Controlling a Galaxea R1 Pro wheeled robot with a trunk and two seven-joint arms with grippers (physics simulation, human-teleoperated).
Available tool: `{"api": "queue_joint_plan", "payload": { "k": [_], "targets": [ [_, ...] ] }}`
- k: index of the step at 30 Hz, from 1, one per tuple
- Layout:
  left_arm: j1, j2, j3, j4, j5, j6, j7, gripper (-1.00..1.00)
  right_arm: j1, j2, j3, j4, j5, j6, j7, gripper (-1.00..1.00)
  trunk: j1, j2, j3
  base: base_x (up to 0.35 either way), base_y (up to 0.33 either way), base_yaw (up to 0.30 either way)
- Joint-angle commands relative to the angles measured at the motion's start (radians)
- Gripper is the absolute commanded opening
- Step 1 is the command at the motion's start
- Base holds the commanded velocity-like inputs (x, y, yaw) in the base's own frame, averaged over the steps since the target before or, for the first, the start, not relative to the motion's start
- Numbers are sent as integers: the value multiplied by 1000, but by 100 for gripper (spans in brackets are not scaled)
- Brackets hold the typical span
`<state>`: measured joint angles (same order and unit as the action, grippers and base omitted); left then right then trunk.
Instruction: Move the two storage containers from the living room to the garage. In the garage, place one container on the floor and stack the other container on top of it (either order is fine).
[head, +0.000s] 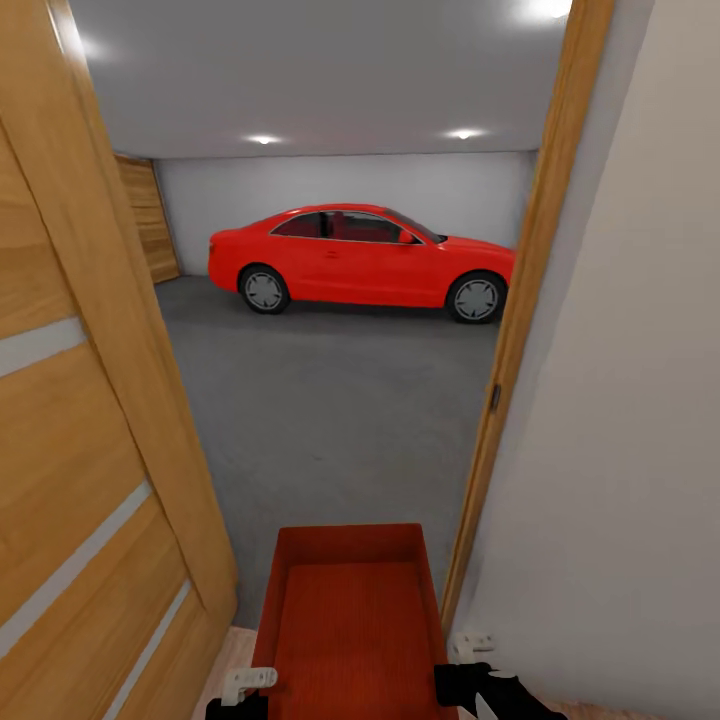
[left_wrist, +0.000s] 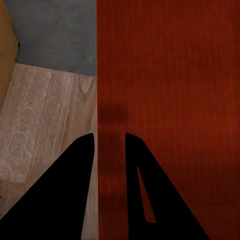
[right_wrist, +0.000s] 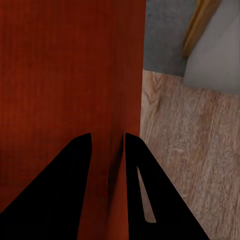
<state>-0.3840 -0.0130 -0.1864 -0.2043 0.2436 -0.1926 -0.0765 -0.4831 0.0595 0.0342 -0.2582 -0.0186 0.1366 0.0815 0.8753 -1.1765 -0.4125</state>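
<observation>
Your left tool (left_wrist: 109, 150) and right tool (right_wrist: 108, 150) each pinch a side wall of the orange-red open-top plastic bin (head: 350, 620). It sits between the wooden door (head: 80, 420) and door frame (head: 520, 320), little room either side. Beyond lies open dark grey concrete floor (head: 330, 400) before a red car (head: 360, 258).

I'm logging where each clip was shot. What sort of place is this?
A doorway into a garage, most likely: a red car parked on a grey concrete floor, seen past an open wooden door from wood plank flooring.
</observation>
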Motion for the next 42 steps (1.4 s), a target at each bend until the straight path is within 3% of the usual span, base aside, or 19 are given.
{"api": "queue_joint_plan", "payload": {
  "k": [1,42],
  "targets": [
    [-1,16,-7,-1,9,-56,3,-100,0,-1,15,2,-3,6,0,-100,0,-1,-1,170,154,-59],
    [-1,16,-7,-1,9,-56,3,-100,0,-1,15,3,-3,6,0,-100,0,-1,-1,145,116,-72]
  ]
}}
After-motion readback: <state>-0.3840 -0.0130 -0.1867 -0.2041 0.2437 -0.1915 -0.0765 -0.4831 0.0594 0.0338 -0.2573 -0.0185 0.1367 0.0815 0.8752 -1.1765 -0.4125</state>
